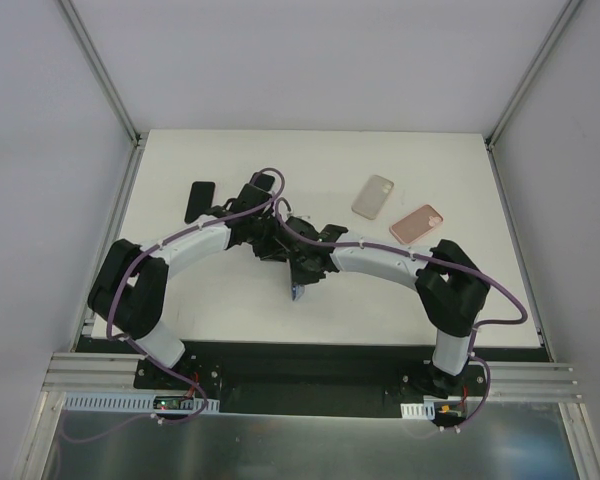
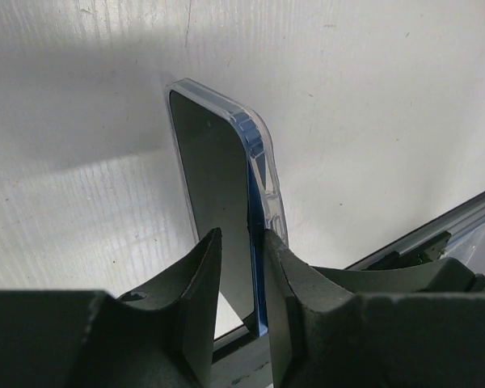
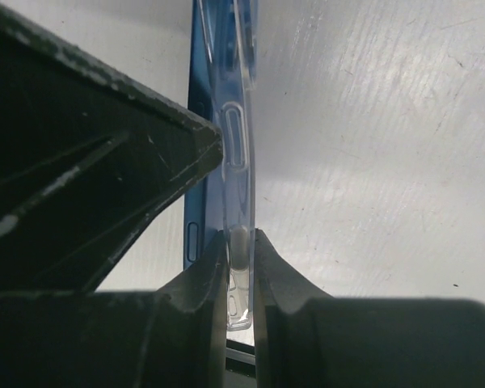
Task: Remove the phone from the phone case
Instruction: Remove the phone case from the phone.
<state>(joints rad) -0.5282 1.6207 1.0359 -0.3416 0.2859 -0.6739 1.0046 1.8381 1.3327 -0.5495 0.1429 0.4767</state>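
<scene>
Clear case [image 3: 241, 137] pinched by right gripper [image 3: 241, 246], left gripper [image 2: 242, 241] part open around phone [image 2: 210, 178]

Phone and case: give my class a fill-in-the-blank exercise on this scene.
1. The right end effector pinches the phone case, made of ___ plastic.
2. The left end effector straddles the phone, whose edge is ___.
3. Beside the beige case lies a spare case coloured ___.
Answers: clear; blue; pink.
</scene>
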